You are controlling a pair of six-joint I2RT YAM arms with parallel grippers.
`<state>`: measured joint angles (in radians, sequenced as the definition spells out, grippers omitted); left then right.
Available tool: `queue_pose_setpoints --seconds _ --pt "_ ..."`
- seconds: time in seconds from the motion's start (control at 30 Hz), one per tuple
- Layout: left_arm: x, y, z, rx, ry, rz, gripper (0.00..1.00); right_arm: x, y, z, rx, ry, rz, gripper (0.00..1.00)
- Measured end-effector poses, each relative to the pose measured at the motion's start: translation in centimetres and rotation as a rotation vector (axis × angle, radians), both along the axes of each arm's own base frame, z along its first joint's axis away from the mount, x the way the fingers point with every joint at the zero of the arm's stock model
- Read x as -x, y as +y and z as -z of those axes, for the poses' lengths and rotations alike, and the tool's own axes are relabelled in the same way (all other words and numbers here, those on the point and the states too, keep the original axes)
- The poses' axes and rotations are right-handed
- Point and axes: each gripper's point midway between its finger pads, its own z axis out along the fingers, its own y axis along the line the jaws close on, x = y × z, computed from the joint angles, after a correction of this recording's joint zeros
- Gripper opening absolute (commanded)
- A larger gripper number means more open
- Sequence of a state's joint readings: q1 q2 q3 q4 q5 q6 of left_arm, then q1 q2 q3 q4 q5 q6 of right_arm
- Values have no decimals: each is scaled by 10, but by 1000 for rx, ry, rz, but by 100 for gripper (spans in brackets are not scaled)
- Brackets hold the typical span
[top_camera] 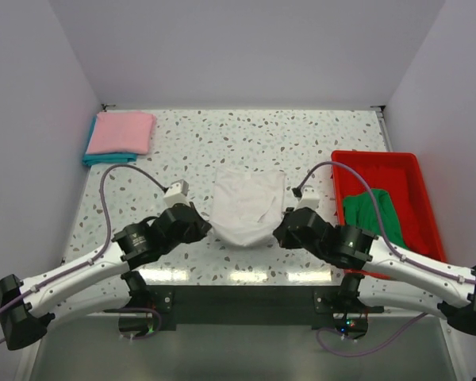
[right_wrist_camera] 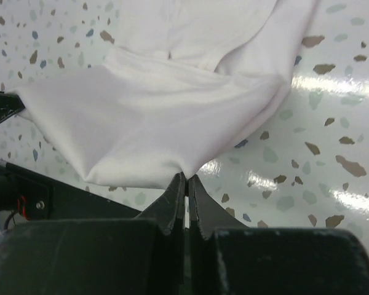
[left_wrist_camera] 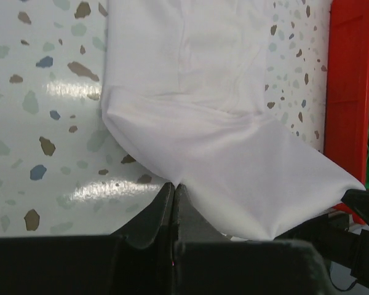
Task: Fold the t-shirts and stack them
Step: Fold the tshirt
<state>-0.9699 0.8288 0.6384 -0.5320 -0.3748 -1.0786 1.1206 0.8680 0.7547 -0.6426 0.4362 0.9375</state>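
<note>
The white t-shirt (top_camera: 248, 208) lies mostly flat at the middle of the speckled table. Its near edge is lifted and stretched between both grippers. My left gripper (top_camera: 207, 228) is shut on the shirt's near left corner (left_wrist_camera: 174, 184), and the cloth (left_wrist_camera: 234, 160) fans out from its tips. My right gripper (top_camera: 278, 232) is shut on the near right corner (right_wrist_camera: 186, 174) of the white cloth (right_wrist_camera: 147, 123). A folded pink t-shirt (top_camera: 122, 131) rests on a folded teal t-shirt (top_camera: 101, 159) at the far left. A green t-shirt (top_camera: 373, 216) lies crumpled in the red tray (top_camera: 377, 161).
The red tray (left_wrist_camera: 347, 92) stands at the right of the table, close behind my right arm. White walls close in the table at the back and both sides. Purple cables loop over both arms.
</note>
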Motion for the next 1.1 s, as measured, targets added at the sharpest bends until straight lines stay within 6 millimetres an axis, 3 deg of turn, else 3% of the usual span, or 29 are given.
queue_pose_setpoints --seconds 0.13,0.27,0.37,0.57,0.67,0.7,0.77,0.8,0.83,0.87,0.9,1.0,1.1 --pt "-38 5 -14 -1 -40 -64 0 -36 -10 -14 21 -26 75 0" --pt "-71 5 -14 -32 -40 -86 0 -78 -27 -14 66 -9 149 0" --pt "-101 -2 -18 -41 -46 -88 0 -107 -28 -14 77 13 164 0" --pt "-185 -13 -33 -21 -89 -110 0 -178 -29 -9 57 61 183 0" --pt "-232 -15 -25 -17 -96 -119 1 -222 -31 3 36 82 200 0" --pt "-246 -14 -18 -13 -96 -117 5 -236 -31 9 29 96 204 0" --pt "-273 -13 -1 0 -91 -114 18 -260 -34 25 20 122 217 11" --pt "-285 -13 10 13 -80 -102 38 -273 -35 36 12 144 219 16" --pt "-296 -13 17 20 -79 -87 46 -286 -36 45 3 158 224 22" --pt "-310 -15 26 40 -77 -71 55 -294 -37 54 0 173 227 39" --pt "-322 -16 34 55 -72 -54 64 -304 -40 62 -10 190 238 46" --pt "-347 -13 51 68 -63 -25 72 -321 -51 83 -19 224 257 67" --pt "-349 -8 46 75 -71 -18 72 -326 -63 84 -7 231 276 69"
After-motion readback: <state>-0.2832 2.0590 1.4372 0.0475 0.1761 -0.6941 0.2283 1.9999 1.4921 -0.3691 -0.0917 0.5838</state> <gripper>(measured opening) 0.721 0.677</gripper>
